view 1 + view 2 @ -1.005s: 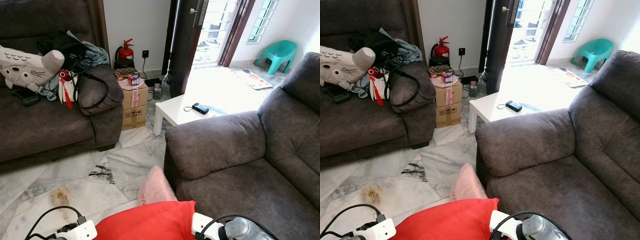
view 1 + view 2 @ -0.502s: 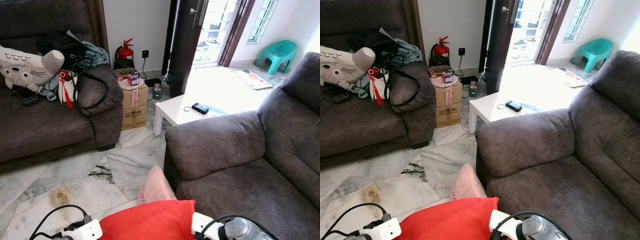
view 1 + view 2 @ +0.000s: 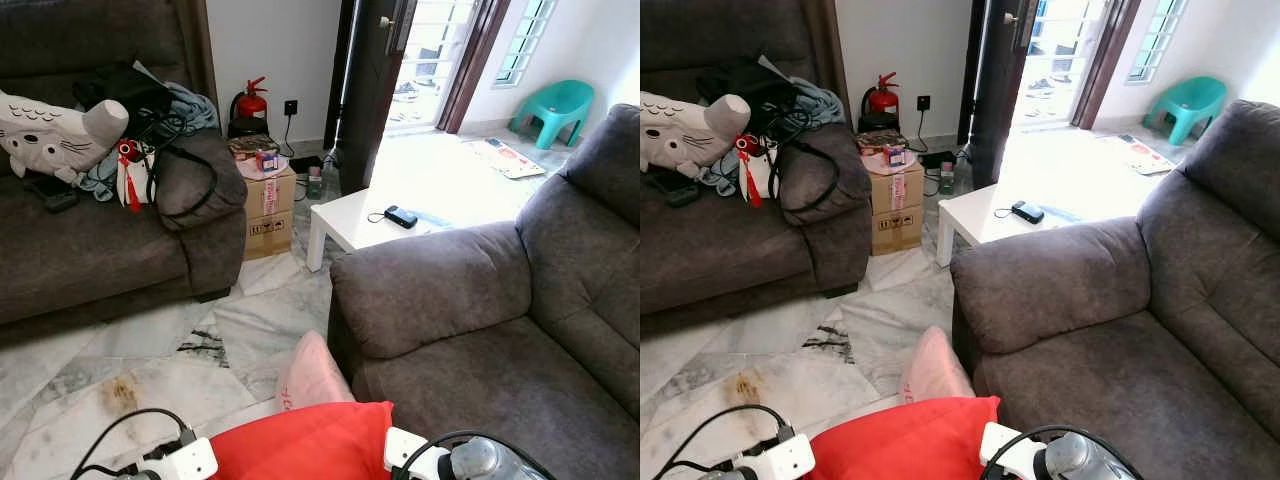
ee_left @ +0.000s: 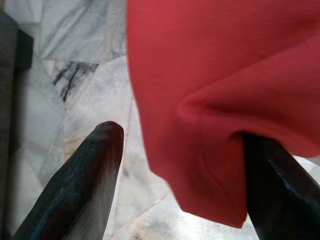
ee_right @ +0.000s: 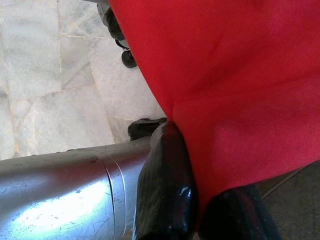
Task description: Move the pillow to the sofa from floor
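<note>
The red pillow (image 3: 300, 445) is hanging at six o'clock in the head views, lifted off the marble floor (image 3: 140, 370) between both arms. The right gripper (image 5: 200, 210) is pinching one corner, its two black fingers pressed together on the cloth. The left gripper (image 4: 180, 165) is standing apart, one finger (image 4: 82, 175) clear of the pillow and the other behind a fold of it, so on that side the pillow is likely only resting. If so, the pillow's weight is hanging mostly from one pinch, and a swing toward the grey sofa (image 3: 480, 330) at three o'clock could be pulling the fabric free. A pink bag (image 3: 312, 375) is lying just beyond, against the sofa's armrest (image 3: 430, 285), where a dropped pillow might be landing.
</note>
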Robot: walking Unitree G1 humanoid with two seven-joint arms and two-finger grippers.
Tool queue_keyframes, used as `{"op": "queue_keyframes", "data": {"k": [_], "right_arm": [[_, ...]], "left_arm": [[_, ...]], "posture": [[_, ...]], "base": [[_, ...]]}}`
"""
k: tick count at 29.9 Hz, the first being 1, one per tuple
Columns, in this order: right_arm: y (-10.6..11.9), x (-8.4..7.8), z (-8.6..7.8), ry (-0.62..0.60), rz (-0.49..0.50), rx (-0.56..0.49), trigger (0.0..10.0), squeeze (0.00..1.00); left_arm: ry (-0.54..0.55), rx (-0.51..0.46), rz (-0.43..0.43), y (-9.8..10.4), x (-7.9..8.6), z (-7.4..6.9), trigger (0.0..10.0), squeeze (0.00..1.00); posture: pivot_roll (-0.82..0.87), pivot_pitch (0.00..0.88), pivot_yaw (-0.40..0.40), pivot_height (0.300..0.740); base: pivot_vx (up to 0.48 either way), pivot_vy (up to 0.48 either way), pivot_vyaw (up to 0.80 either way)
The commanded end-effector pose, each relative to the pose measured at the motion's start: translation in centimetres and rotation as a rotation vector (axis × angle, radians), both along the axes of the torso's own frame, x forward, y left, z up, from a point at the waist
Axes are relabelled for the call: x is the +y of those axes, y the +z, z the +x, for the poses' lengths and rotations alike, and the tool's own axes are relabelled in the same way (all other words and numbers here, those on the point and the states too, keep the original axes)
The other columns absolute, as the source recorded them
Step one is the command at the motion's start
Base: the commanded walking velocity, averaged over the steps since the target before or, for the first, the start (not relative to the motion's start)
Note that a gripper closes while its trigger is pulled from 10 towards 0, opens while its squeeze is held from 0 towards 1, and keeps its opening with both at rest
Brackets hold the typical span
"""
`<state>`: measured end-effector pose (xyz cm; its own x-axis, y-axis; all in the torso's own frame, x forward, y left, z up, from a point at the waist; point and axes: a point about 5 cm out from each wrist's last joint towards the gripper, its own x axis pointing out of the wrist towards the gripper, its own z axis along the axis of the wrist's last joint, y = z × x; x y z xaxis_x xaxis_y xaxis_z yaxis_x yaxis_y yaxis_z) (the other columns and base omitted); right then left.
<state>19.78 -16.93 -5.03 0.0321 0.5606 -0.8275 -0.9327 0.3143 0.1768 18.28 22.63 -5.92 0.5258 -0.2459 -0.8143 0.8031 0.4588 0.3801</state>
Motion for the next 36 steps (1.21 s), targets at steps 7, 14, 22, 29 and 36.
{"op": "queue_keyframes", "data": {"k": [7,14,22,29,36], "right_arm": [[0.06,-0.81,0.14,0.002,-0.035,0.003,10.0,0.00],[0.20,-0.61,0.34,0.007,-0.030,-0.002,10.0,0.00],[0.26,-0.61,0.39,0.007,-0.031,-0.004,10.0,0.00],[0.35,-0.68,0.40,0.004,-0.027,-0.003,10.0,0.00],[0.36,-0.65,0.43,0.000,-0.026,-0.007,10.0,0.00]], "left_arm": [[-0.037,0.080,-0.067,-0.24,-0.43,-0.79,10.0,0.00],[-0.041,0.066,-0.053,-0.18,-0.26,-0.70,0.0,0.00],[-0.056,0.075,-0.066,-0.11,-0.39,-0.67,0.0,0.00],[-0.063,0.092,-0.072,-0.25,-0.51,-0.88,0.0,0.00],[-0.063,0.103,-0.068,-0.47,-0.56,-1.16,0.0,0.00]], "posture": [[0.18,0.000,-0.139,0.740],[0.17,0.000,-0.140,0.740],[0.17,0.000,-0.138,0.740],[0.17,0.000,-0.136,0.740],[0.17,0.000,-0.134,0.740]], "base": [[0.000,0.000,0.00],[0.000,0.000,0.00],[0.000,0.000,0.00],[0.000,0.000,0.00],[0.000,0.000,0.00]]}}
